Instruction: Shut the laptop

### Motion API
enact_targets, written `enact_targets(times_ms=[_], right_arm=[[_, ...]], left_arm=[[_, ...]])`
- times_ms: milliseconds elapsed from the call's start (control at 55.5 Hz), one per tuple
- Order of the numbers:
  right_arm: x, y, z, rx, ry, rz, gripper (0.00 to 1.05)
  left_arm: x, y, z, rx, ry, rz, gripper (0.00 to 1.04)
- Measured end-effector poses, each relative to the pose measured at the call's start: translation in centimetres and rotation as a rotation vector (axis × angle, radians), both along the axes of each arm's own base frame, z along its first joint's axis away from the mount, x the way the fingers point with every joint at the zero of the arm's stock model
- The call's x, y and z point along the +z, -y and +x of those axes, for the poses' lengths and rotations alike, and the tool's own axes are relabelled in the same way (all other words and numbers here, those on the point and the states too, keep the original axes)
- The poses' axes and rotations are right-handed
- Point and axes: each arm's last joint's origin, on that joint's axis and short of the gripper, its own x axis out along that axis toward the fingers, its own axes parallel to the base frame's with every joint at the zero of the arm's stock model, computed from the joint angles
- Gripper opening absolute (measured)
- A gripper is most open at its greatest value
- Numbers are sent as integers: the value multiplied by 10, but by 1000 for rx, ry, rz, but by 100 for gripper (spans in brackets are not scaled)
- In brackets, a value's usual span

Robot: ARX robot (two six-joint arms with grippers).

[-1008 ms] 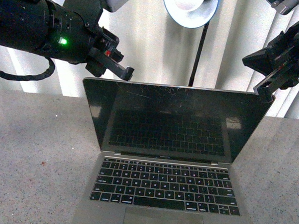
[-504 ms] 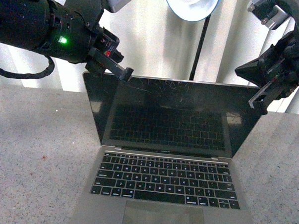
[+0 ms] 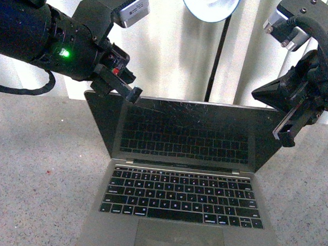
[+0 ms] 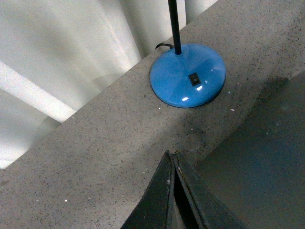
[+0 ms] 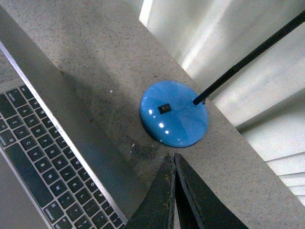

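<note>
The silver-grey laptop (image 3: 182,211) stands open in the middle of the stone table, its black scratched screen (image 3: 185,135) tilted forward toward the keyboard. My left gripper (image 3: 134,93) is shut and empty, its tip on the screen's top edge near the left corner. My right gripper (image 3: 286,138) is shut and empty, pressed against the screen's top right corner. In the left wrist view the shut fingertips (image 4: 170,160) sit beside the grey lid (image 4: 257,157). In the right wrist view the shut gripper (image 5: 171,160) is behind the lid edge, with the keyboard (image 5: 43,162) showing.
A blue desk lamp stands behind the laptop: its round base (image 4: 188,76) (image 5: 174,119), black pole (image 3: 217,60) and shade (image 3: 210,5). White curtains (image 3: 167,52) hang behind the speckled grey table (image 3: 37,166).
The screen has tilted further forward and its top edge has dropped. Both grippers have moved down and toward me with the lid, staying shut.
</note>
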Motion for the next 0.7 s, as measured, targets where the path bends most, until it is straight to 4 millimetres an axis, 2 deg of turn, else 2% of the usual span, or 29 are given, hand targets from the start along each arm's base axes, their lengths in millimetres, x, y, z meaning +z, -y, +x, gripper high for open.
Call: enact_targets(times_ms=[468, 702], right_arm=[[-8, -2, -13, 60, -39, -57, 3], [-16, -3, -18, 88, -53, -86, 3]], left_arm=[[-10, -7, -15, -24, -94, 11, 4], [-19, -3, -26, -39, -137, 18, 4]])
